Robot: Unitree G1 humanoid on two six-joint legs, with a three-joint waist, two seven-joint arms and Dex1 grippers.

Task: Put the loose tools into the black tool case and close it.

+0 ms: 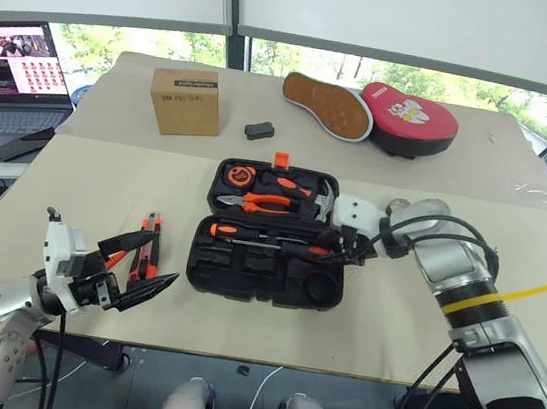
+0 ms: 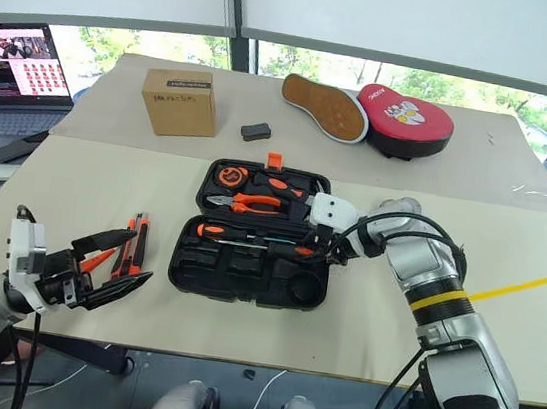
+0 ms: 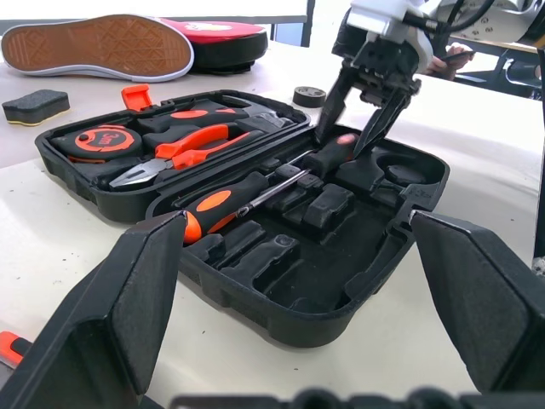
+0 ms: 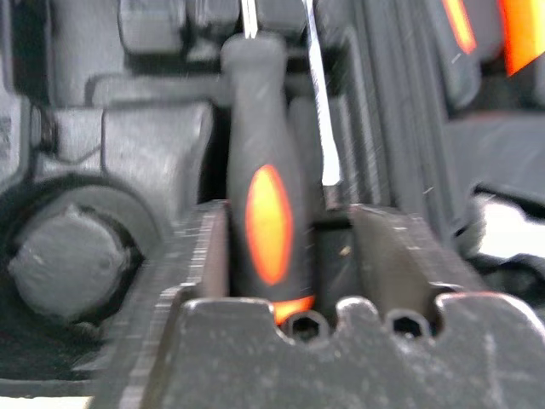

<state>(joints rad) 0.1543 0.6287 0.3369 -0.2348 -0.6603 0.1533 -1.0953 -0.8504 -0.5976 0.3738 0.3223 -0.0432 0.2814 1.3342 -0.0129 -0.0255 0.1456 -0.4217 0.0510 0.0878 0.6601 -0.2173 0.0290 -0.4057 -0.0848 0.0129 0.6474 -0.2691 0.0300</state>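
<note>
- black tool case (image 1: 270, 249) lies wide open near the middle of the beige tabletop (image 1: 105, 182); orange latch (image 1: 280, 160) at its far edge.
- far half holds pliers (image 1: 257, 202) and a tape measure (image 1: 242, 175); near half holds two screwdrivers (image 1: 249, 234), one behind the other.
- right end effector (image 3: 362, 115) is over the handle end of the second screwdriver (image 3: 328, 158); fingers apart, one on each side of the handle, not clamped.
- left end effector (image 1: 139, 266) hovers at the near left edge, fingers spread wide, holding nothing.
- utility knife (image 1: 147, 248) and a slim orange tool lie loose on the tabletop just beside it.
- cardboard box (image 1: 186, 101) carries a dark label; its writing cannot be read.
- red round pad (image 1: 409, 118) bears a white cartoon graphic; a shoe (image 1: 327, 105) lies sole-up against it.
- small dark tape roll (image 3: 309, 95) sits past the case.
- laptop (image 1: 14, 70) open at far left; windows with lowered blinds and greenery behind.
</note>
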